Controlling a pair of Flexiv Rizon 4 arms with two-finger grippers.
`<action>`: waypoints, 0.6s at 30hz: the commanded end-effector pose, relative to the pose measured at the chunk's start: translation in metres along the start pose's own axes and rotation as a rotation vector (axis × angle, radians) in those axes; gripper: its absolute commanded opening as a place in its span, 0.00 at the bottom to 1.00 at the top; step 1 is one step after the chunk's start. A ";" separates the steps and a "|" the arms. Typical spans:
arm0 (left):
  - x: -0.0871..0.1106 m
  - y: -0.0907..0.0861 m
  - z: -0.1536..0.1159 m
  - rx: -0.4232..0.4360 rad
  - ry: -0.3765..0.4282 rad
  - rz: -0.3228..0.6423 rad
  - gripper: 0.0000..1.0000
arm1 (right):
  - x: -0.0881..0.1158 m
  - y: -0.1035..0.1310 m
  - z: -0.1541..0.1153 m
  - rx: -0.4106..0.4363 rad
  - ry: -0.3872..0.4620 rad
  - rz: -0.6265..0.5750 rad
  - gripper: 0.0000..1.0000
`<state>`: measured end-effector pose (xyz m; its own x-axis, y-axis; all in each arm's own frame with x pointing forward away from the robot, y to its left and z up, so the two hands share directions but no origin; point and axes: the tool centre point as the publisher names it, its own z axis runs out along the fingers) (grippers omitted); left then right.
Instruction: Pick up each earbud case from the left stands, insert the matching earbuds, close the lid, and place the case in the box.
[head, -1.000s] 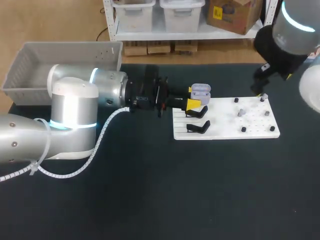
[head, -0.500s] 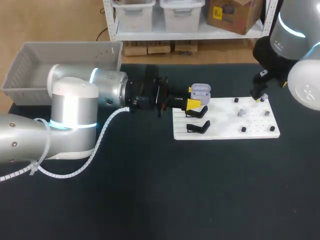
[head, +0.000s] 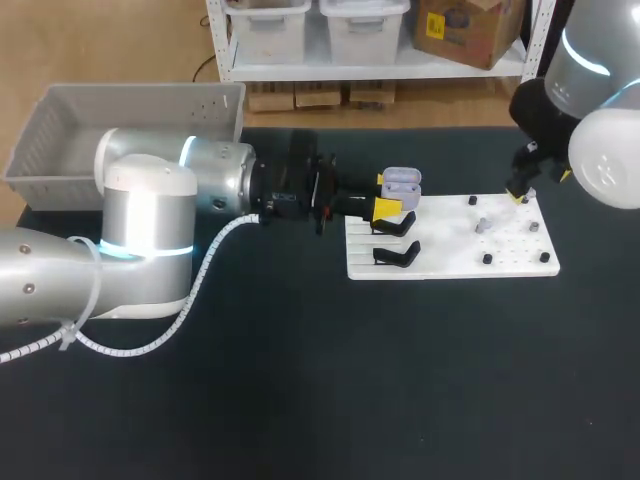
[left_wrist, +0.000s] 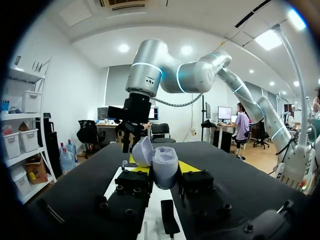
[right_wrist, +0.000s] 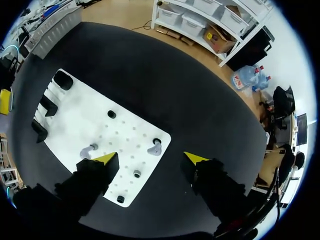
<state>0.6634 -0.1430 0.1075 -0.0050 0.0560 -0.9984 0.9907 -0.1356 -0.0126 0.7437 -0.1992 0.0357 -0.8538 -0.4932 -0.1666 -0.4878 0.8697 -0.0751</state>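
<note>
Left fingers: clamped on the open earbud case, held over the stand end of the white board.
Right fingers: spread wide, holding nothing, above a grey earbud at the board's far corner.

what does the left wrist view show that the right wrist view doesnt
Only the left wrist view: the open pale grey earbud case, lid up, gripped in the left pincer, with the silver right arm ahead of it. Only the right wrist view: two small grey earbuds standing on the board's pegs, below the open right pincer. Both: the flat white board and the black stands at one end of it.
</note>
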 end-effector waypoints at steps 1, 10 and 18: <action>0.000 0.000 0.000 -0.001 -0.001 0.001 0.00 | -0.003 -0.002 0.005 -0.001 0.000 -0.002 0.73; 0.000 0.000 0.000 -0.001 -0.001 0.001 0.00 | -0.003 -0.002 0.017 -0.003 0.022 -0.017 0.58; 0.000 0.000 0.000 -0.001 -0.001 0.001 0.00 | -0.004 -0.004 0.022 -0.001 0.027 -0.019 0.53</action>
<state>0.6634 -0.1430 0.1075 -0.0050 0.0560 -0.9984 0.9907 -0.1356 -0.0126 0.7499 -0.2005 0.0172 -0.8485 -0.5098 -0.1422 -0.5036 0.8603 -0.0792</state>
